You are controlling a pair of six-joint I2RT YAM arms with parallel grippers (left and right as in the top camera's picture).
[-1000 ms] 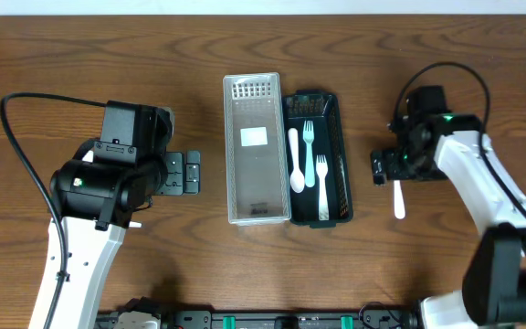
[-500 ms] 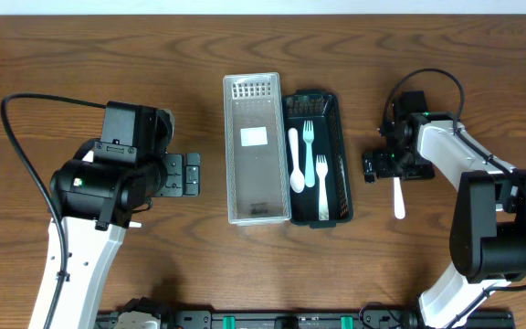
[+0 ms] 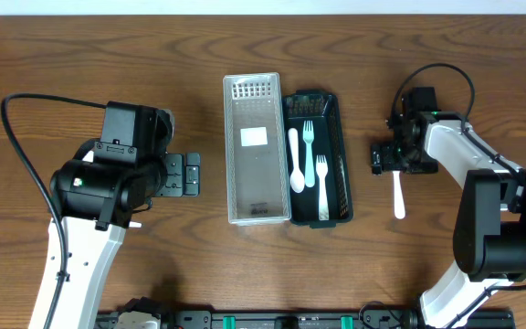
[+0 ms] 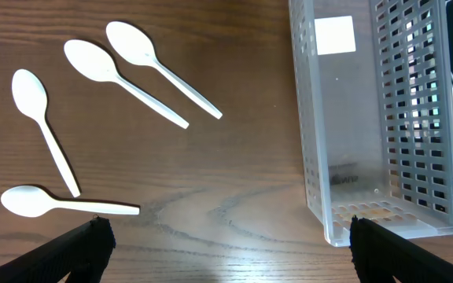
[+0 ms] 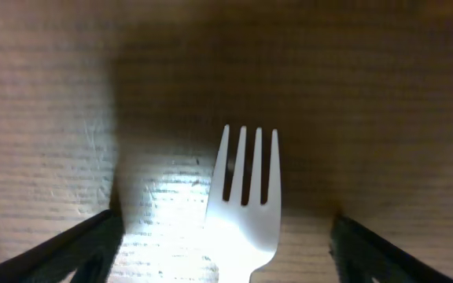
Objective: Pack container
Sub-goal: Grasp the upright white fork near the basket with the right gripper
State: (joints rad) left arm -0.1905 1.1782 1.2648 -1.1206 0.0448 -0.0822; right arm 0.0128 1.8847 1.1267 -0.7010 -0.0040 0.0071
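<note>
Spanning every view, you have a brown wooden table (image 3: pixel 272 274), grain running side to side.

Left arm (image 3: pixel 89 192): white and black, standing well left of the baskets. Its left gripper (image 3: pixel 190 174) points toward them; your wrist view shows the fingers spread wide with nothing between them.

Right arm (image 3: pixel 482 183): reaching in from the right edge. Its right gripper (image 3: pixel 383 158) sits low over the table just right of the dark basket, fingers parted on either side of a fork's tines, not touching them.

Clear perforated basket (image 3: pixel 256 183): long, upright, at table centre, holding only a white label (image 3: pixel 254 137).

Dark slotted basket (image 3: pixel 340 155): same length, touching the clear basket's right side. Contents: one white spoon (image 3: pixel 296 160), one white fork (image 3: pixel 308 146) and a pale blue fork (image 3: pixel 321 187), all laid lengthwise.

Loose white fork (image 5: pixel 246 189): flat on the table right of the dark basket, tines under the right gripper, handle trailing toward you.

Four white plastic spoons (image 4: pixel 120 79): scattered on bare wood left of the clear basket, visible to you only from the left wrist; two lie parallel, two meet at an angle.
</note>
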